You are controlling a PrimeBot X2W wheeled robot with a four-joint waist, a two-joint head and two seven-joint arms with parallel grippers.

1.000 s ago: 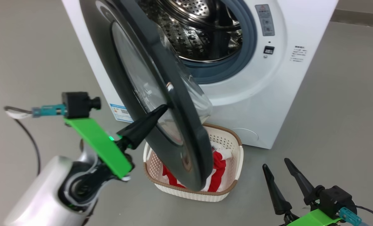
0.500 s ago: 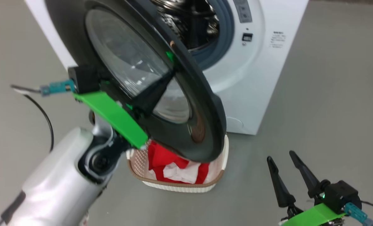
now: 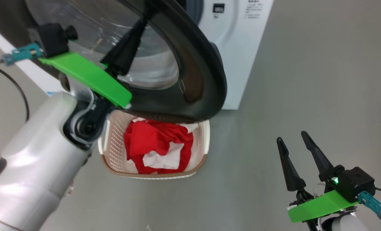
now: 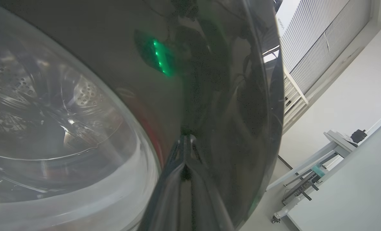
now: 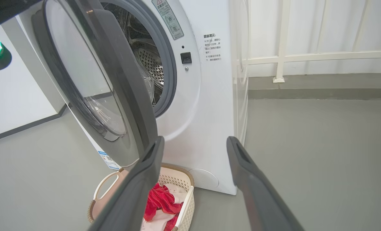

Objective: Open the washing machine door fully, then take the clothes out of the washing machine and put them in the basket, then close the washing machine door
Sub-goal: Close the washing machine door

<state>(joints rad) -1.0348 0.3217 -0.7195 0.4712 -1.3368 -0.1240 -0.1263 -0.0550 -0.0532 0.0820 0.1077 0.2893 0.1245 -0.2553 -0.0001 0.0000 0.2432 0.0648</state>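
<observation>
so the door point(image 3: 206, 80) is swung part way out from the washer point(image 3: 238, 48), with its glossy black ring and glass bowl facing the head cam. left gripper point(image 4: 185, 142) has its fingers squeezed together with nothing between them, tips right up against the black ring just beside the glass. right gripper point(image 3: 291, 137) hangs low on the right over the floor point(image 3: 306, 80), fingers spread wide, holding nothing, well apart from the washer. basket point(image 3: 152, 175) sits on the floor in front of the washer, its far end tucked under the door's bottom edge. clothes point(image 3: 155, 141) are in the basket, a red heap with a white bit in the middle
</observation>
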